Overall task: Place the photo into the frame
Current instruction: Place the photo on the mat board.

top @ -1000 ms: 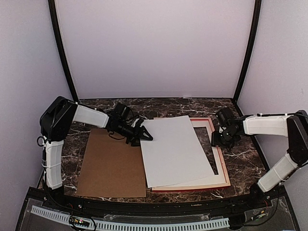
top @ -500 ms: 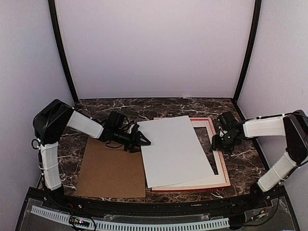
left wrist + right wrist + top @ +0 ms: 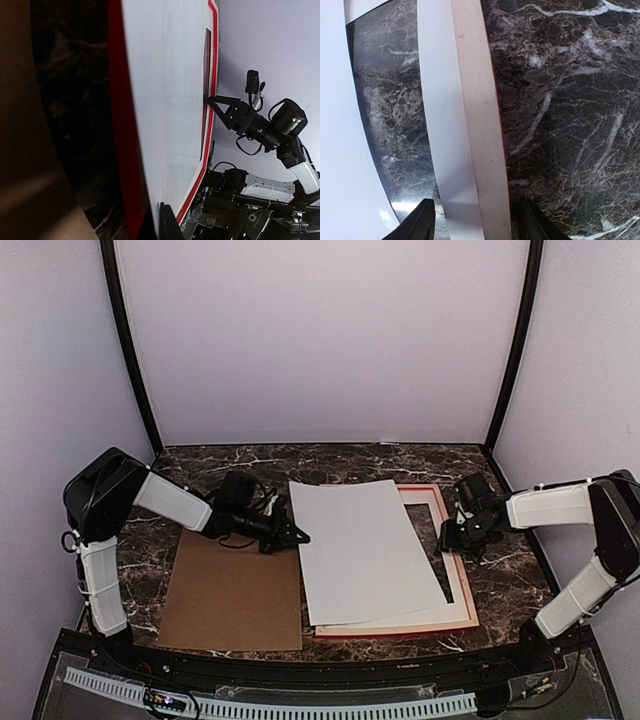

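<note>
The photo (image 3: pixel 365 545) lies white back up, askew across the frame (image 3: pixel 461 580), which shows a pale back and red outer edge. My left gripper (image 3: pixel 298 535) is low at the photo's left edge and shut on it. In the left wrist view the sheet's edge (image 3: pixel 165 100) runs between the dark fingers, above the frame's red strip (image 3: pixel 120 100). My right gripper (image 3: pixel 455 538) is open and straddles the frame's right rail (image 3: pixel 480 100) together with the white mat strip (image 3: pixel 437 100). A small gap shows at each fingertip.
A brown cardboard backing board (image 3: pixel 235 590) lies flat left of the frame, under the left arm. The white mat (image 3: pixel 425 618) sits inside the frame, with dark marble table (image 3: pixel 500 580) showing through its cut-out. Walls enclose the back and sides.
My left gripper has closed on the photo's left edge and the arm has stayed at about the same height. The photo has swung slightly, its top left corner moving back. The right gripper has settled onto the rail.
</note>
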`<state>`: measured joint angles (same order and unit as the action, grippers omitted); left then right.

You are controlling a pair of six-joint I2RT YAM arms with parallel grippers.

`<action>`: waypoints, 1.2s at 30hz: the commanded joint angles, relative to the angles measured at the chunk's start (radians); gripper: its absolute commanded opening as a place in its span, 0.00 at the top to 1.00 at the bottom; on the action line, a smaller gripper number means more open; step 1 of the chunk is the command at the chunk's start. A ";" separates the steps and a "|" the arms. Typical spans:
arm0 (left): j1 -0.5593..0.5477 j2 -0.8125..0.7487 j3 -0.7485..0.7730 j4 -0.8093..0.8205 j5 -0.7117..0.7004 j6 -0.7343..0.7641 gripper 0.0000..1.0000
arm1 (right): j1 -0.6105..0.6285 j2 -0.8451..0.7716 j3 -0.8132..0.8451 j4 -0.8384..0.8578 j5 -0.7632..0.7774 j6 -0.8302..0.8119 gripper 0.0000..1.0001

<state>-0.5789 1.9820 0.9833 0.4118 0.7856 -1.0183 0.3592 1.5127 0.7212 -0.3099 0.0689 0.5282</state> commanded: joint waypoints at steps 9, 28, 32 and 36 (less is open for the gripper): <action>-0.006 -0.183 0.145 -0.383 -0.008 0.255 1.00 | 0.002 -0.038 -0.056 0.057 -0.151 -0.054 0.49; -0.117 -0.233 0.475 -0.417 0.118 0.226 1.00 | -0.021 -0.187 0.037 -0.096 -0.049 -0.053 0.40; -0.154 -0.183 0.545 -0.365 0.154 0.202 1.00 | -0.095 -0.247 0.052 -0.155 -0.008 -0.065 0.39; -0.190 -0.134 0.584 -0.318 0.194 0.182 1.00 | -0.170 -0.283 0.048 -0.178 -0.016 -0.089 0.39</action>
<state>-0.7444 1.8111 1.5261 0.0284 0.9108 -0.8116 0.2436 1.2598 0.7544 -0.4351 0.0273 0.4614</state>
